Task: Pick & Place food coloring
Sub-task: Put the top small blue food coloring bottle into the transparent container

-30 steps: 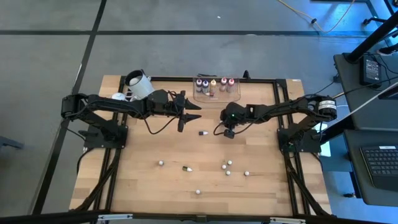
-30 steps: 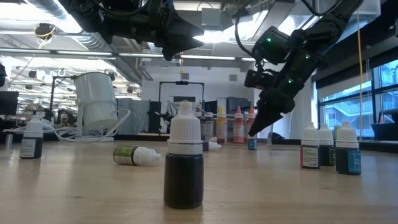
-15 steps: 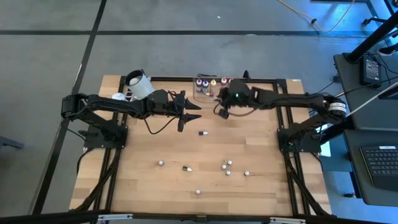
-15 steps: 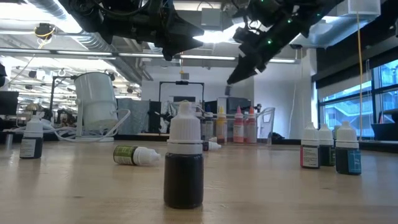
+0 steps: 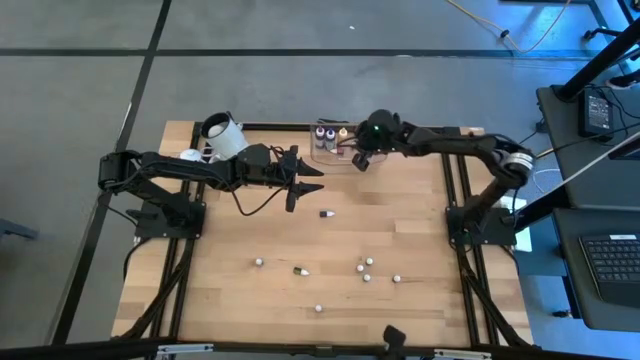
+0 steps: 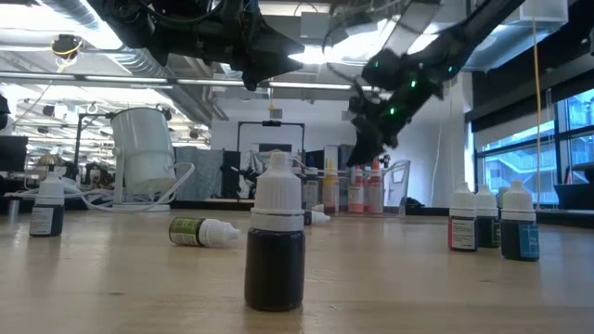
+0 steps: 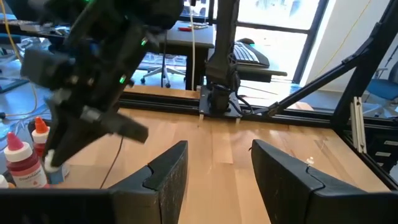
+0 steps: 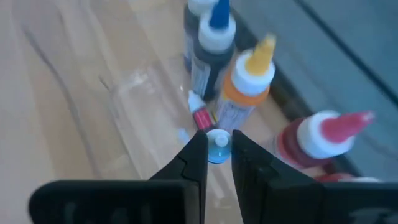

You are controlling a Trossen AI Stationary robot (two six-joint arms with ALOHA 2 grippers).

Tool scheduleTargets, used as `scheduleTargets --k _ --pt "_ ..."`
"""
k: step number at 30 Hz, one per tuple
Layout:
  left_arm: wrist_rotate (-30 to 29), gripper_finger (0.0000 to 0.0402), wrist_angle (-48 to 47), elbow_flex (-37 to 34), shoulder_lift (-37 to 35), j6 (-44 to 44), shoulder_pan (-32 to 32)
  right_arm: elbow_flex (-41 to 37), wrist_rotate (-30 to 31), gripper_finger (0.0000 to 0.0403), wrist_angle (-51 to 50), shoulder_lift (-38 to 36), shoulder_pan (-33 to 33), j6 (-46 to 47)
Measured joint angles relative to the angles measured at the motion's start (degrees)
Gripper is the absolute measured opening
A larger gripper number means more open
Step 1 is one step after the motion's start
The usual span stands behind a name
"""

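Note:
My right gripper [image 5: 358, 161] hangs over the clear tub [image 5: 335, 152] at the table's far edge, shut on a tiny blue bottle [image 8: 217, 148]. Below it, a dark purple bottle [image 8: 208, 53], an orange one [image 8: 245, 93] and a red one [image 8: 314, 140] stand upright in the tub. My left gripper [image 5: 310, 180] waits open above the table, left of the tub. More small bottles stand or lie on the wood: one lies at the middle [image 5: 326, 213], a green one lies nearer [image 5: 299, 270], and others stand near it [image 5: 366, 270]. My right gripper pinches the blue bottle between its two fingertips at the pale cap end [image 8: 218, 153], coming from above and pointing down. The bottle is upright and lifted clear, its blue body [image 7: 59, 174] showing below the fingers, just above the tub's bottles.
A large white cup [image 5: 224, 135] lies by the far left corner, beside the left arm. In the low view a dark bottle [image 6: 275, 246] stands close to the camera, with three more [image 6: 487, 223] at the right. Black frame rails [image 5: 455, 200] border the table.
My right gripper, shut on the blue bottle, rose from the middle of the table, swung toward the far edge over the tub, then came down closer to the bottles standing there. The blue bottle travelled with it, lifted clear of the wood.

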Motion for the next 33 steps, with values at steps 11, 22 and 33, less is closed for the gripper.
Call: scheduleTargets --k 11,22,33 --pt "0.0 0.0175 0.0 0.0 0.0 0.0 0.0 0.1 -4.0 0.0057 1.2 7.7 -2.7 0.1" --pt "-0.1 0.0177 0.0 0.0 0.0 0.0 0.0 0.0 -3.7 0.0081 1.1 9.0 -2.7 0.4" --pt "-0.1 0.0177 0.0 0.0 0.0 0.0 0.0 1.3 -3.7 0.0144 0.1 8.9 -2.7 -2.2"
